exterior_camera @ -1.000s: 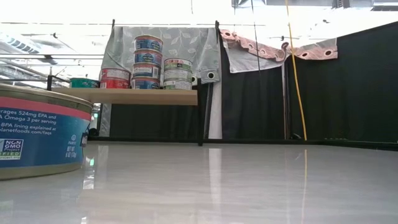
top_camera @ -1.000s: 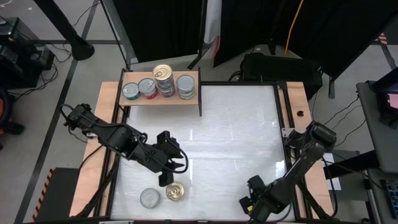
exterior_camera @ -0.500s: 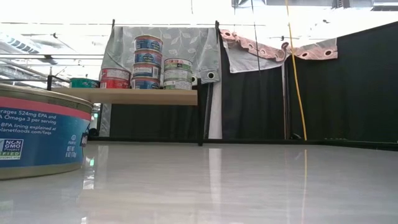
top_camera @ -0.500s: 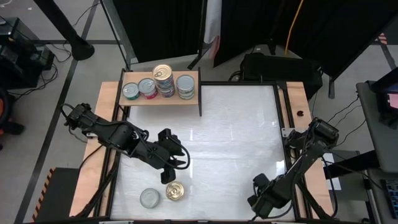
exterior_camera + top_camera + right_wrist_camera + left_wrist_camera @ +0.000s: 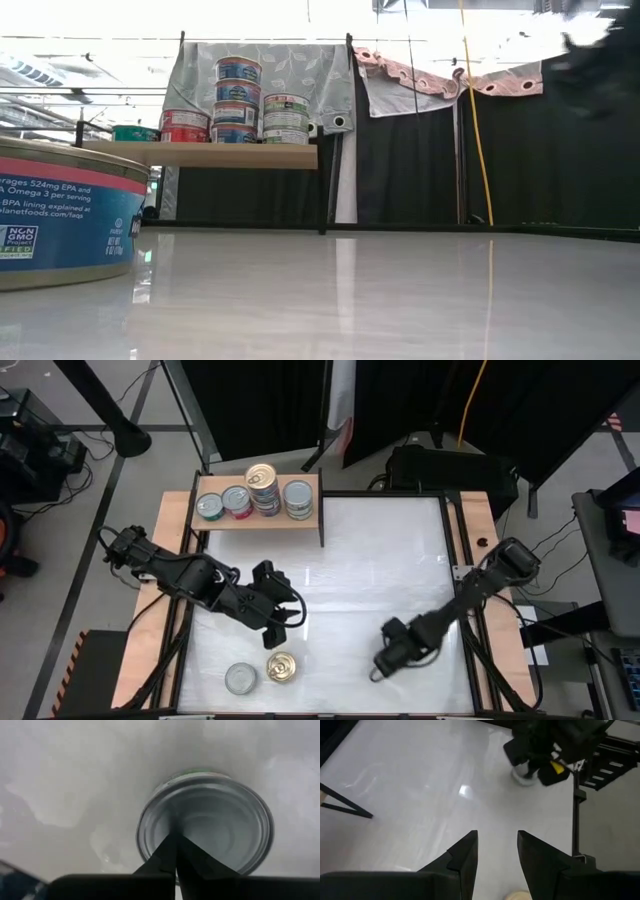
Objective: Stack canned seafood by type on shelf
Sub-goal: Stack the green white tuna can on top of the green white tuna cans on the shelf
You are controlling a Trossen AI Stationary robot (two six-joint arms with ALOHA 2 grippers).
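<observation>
The white table top (image 5: 380, 560) sits in a dark frame with light wooden strips (image 5: 470, 535) along its sides. Behind it hang black curtains (image 5: 540, 150), a grey leaf-patterned cloth (image 5: 300, 70) and a pink-trimmed cloth (image 5: 420, 85). A yellow cable (image 5: 475, 130) hangs down in front of the curtains.

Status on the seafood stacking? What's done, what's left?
Done: the shelf holds four groups of tins, among them a tall blue-labelled stack.
In hand: nothing gripped. The left gripper is open and empty over the table; the right gripper is shut above a green-labelled tin.
Left: that tin, plus the silver-lidded tin and gold-lidded tin at the table's front.
</observation>
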